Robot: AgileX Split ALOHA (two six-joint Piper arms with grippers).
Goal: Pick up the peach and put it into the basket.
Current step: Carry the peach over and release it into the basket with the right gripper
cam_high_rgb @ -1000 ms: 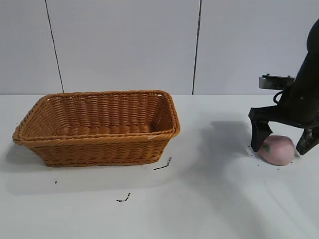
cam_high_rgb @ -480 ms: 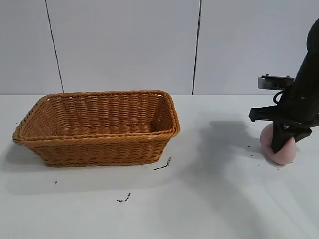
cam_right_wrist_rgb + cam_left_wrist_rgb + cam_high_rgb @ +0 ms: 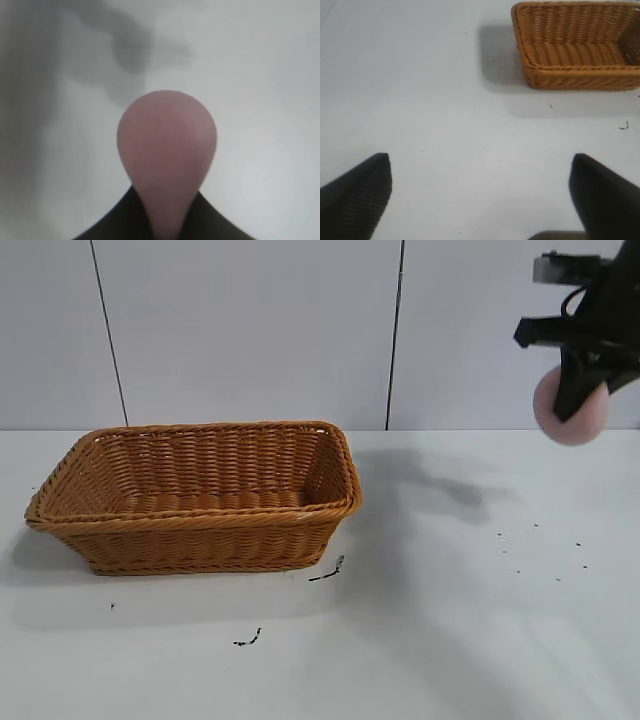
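One gripper (image 3: 578,405), the right, holds peach (image 3: 570,410) aloft, pointing downward.

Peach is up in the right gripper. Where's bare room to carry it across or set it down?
The right gripper holds the peach high at the right. Bare table runs from beneath it to the basket, whose inside looks empty. Table in front of the basket holds only small dark marks. Nowhere crowded.

Bright even overhead light; soft shadows on table (image 3: 450,640) beside basket (image 3: 200,495); right wrist view blurred, peach (image 3: 166,145) out of focus.
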